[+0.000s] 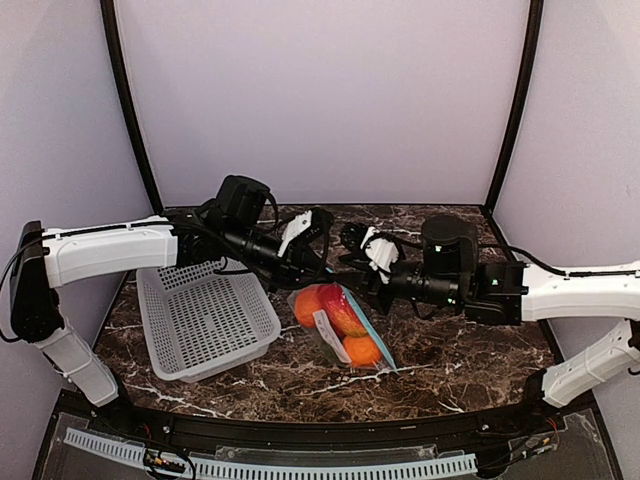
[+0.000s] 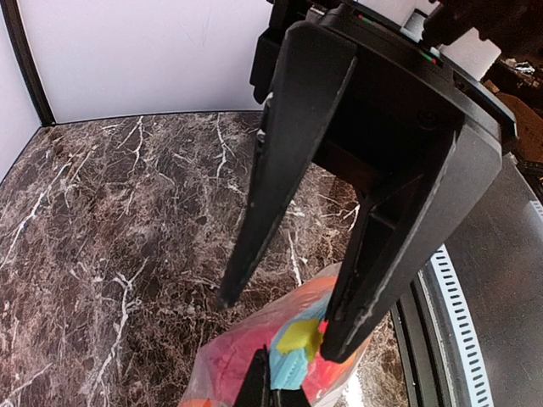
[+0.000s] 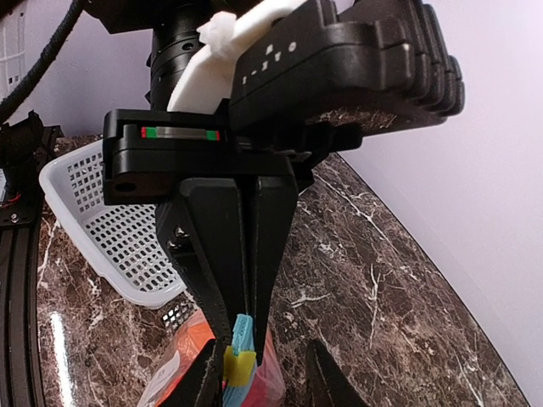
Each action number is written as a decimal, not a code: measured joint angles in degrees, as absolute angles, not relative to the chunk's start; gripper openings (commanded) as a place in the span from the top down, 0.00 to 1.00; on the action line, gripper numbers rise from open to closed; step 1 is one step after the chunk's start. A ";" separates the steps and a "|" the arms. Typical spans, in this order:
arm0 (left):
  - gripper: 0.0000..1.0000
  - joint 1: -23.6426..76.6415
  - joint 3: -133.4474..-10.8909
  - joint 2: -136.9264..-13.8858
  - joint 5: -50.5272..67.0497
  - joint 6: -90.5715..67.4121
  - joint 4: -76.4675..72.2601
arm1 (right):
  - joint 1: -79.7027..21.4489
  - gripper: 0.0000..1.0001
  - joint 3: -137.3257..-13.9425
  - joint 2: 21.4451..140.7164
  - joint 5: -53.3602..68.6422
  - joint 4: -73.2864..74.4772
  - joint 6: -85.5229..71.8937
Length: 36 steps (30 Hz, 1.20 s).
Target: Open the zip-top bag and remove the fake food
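The zip-top bag hangs over the marble table in the middle, its top corner lifted. Inside it shows the fake food: a round orange, a second orange and a red piece. My left gripper is shut on the bag's light blue zip strip and reaches in from the left. My right gripper is open, its two fingers straddling the strip. One finger touches the yellow slider tab; the other finger stands well apart.
A white perforated basket sits on the table left of the bag, under the left arm, and also shows in the right wrist view. Pale walls with black corner posts close the back and sides.
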State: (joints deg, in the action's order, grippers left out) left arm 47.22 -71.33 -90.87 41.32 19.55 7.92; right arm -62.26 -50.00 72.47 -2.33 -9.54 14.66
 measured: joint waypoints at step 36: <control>0.99 45.01 -67.13 -89.89 44.07 18.20 3.01 | -62.70 1.00 -44.42 71.77 -3.73 -12.43 13.56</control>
